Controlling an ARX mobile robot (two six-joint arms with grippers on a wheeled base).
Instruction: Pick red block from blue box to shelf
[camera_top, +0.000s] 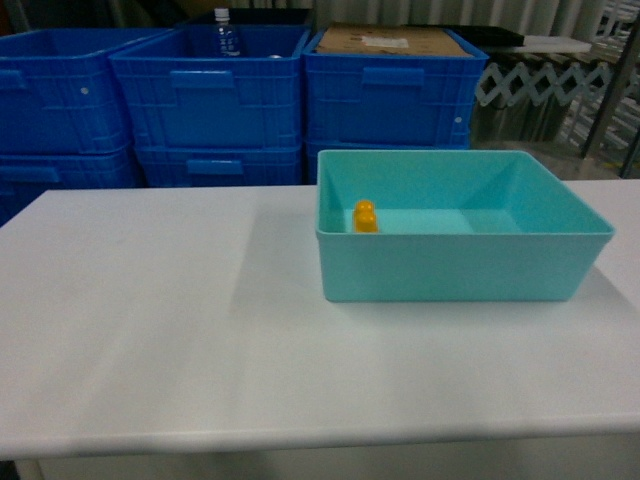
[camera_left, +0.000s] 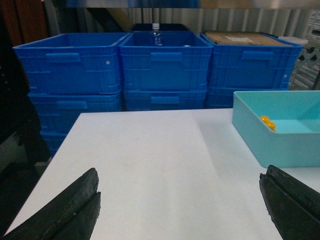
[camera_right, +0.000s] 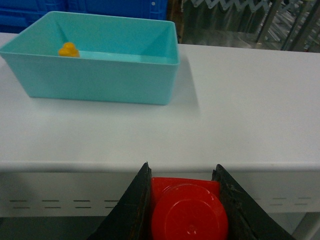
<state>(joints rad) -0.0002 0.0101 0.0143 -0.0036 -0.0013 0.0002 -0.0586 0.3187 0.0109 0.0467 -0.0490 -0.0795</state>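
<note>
My right gripper (camera_right: 182, 167) is shut on the red block (camera_right: 187, 210), a red brick with its round stud facing the camera. It hangs in front of the white table's front edge (camera_right: 160, 165). The blue box (camera_right: 100, 80), a turquoise tray, stands on the table beyond it, to the left; it also shows in the head view (camera_top: 450, 265). Steel uprights of the shelf (camera_right: 282, 20) show at the back right. My left gripper (camera_left: 180, 175) stands open over bare tabletop, left of the blue box (camera_left: 280, 145). Neither gripper shows in the head view.
A yellow rubber duck (camera_top: 366, 216) lies inside the tray by its left wall. Stacked dark blue crates (camera_top: 210, 100) line the far side of the table; one holds a bottle (camera_top: 226, 35), another is topped with cardboard (camera_top: 390, 40). A white lattice (camera_top: 540, 80) stands at the back right.
</note>
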